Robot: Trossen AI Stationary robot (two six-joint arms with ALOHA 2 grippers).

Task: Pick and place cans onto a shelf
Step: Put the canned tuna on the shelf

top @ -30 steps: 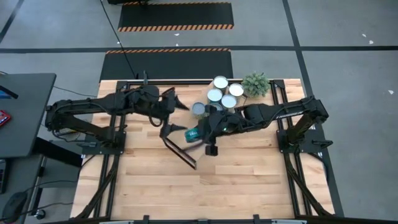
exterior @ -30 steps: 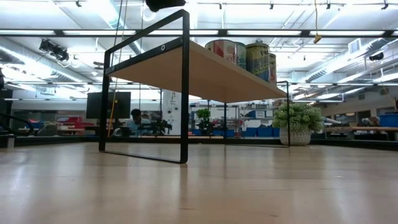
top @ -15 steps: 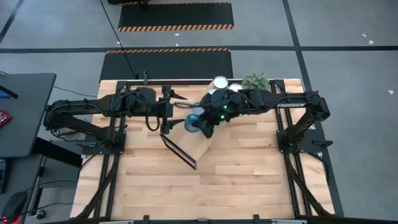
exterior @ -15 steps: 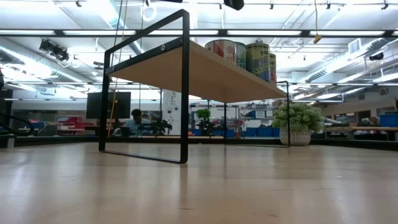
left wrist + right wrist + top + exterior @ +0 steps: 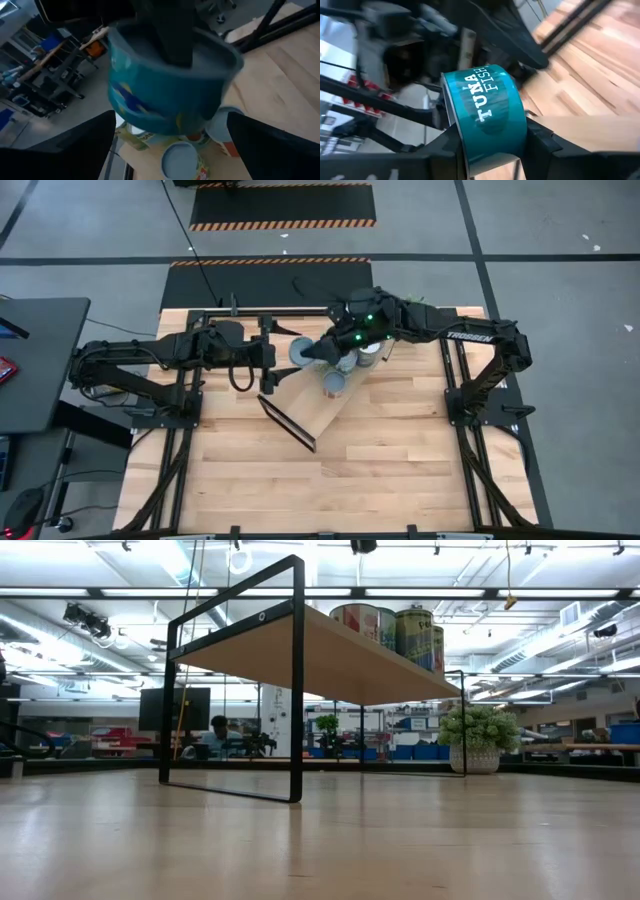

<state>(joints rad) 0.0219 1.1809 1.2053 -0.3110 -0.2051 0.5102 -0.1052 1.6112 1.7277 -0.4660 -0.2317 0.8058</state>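
1. From the middle of the table [image 5: 380, 470] toward 12 o'clock, the shelf [image 5: 318, 412] lies slantwise with its dark end frame nearest. It has not shifted in the last second.
2. On the shelf's plank, a lone can [image 5: 333, 384] stands in the open. A second ago the right arm hung over this spot; it has since drawn off toward 12 o'clock.
3. Just past it, the right gripper [image 5: 314, 354] is clamped on a teal tuna can [image 5: 485, 115]. It has carried the can from over the shelf's middle up toward 11 o'clock. The can is in the air, not on the plank.
4. Directly at 9 o'clock of that can, the left gripper [image 5: 268, 357] faces it with fingers [image 5: 75, 145] spread wide apart and holding nothing. Its wrist view is nearly filled by the teal can, so the two grippers are now close together.
5. This looks like the start of a handover to the left arm. It could instead be a swing round to place the can at the far end, and the overhead picture is too crowded there to be sure.
6. Toward 1 o'clock, the other cans [image 5: 350, 362] cluster on the shelf, partly under the right arm and seemingly undisturbed.
7. This can's placement is not yet done.
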